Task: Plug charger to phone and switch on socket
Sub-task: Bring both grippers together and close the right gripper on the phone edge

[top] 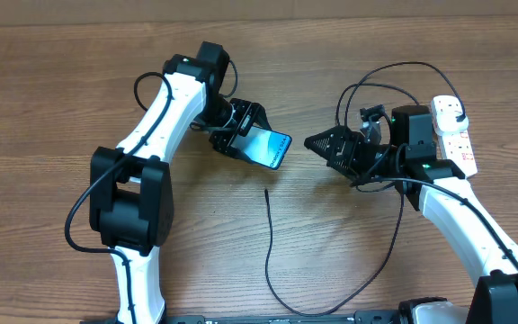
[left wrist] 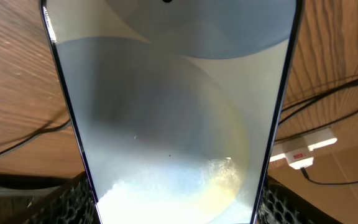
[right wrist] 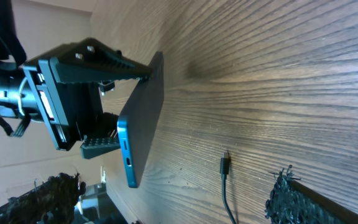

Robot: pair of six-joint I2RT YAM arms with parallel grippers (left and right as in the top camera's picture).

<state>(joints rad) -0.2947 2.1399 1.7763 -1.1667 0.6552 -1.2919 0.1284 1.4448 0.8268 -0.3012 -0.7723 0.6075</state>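
Your phone [top: 271,148] is up off the bench [top: 61,81], clamped across its width between the left fingers [right wrist: 104,62]. They're closed on its upper half, so the bottom edge with the port [right wrist: 128,162] sticks out past the fingertips, tilted and pointing toward the other arm. So the "present the phone" bit looks sorted.

The charger [top: 268,234] is where you're behind. Its connector tip [right wrist: 224,165] is lying flat on the bench, below and between the two sets of fingers. It's just short of the right fingertips, apart from the phone and touching nothing but wood. It isn't picked up and it isn't plugged in.

The right fingers [right wrist: 288,193] are spread as wide as they go, with nothing between them.

The socket [top: 454,135] sits out behind the right wrist, well away from either set of fingers. The cable loops back that way toward a white block [top: 412,121] on it. I can't tell from here whether that's seated or whether the switch is on, so I'd count the switch as not done.

Pose-wise, your left arm is folded over at the elbow with the wrist rolled to hold the phone on a slant. Your right arm reaches in low from the near corner, with the wrist level and the fingers aimed straight at the phone's port end.
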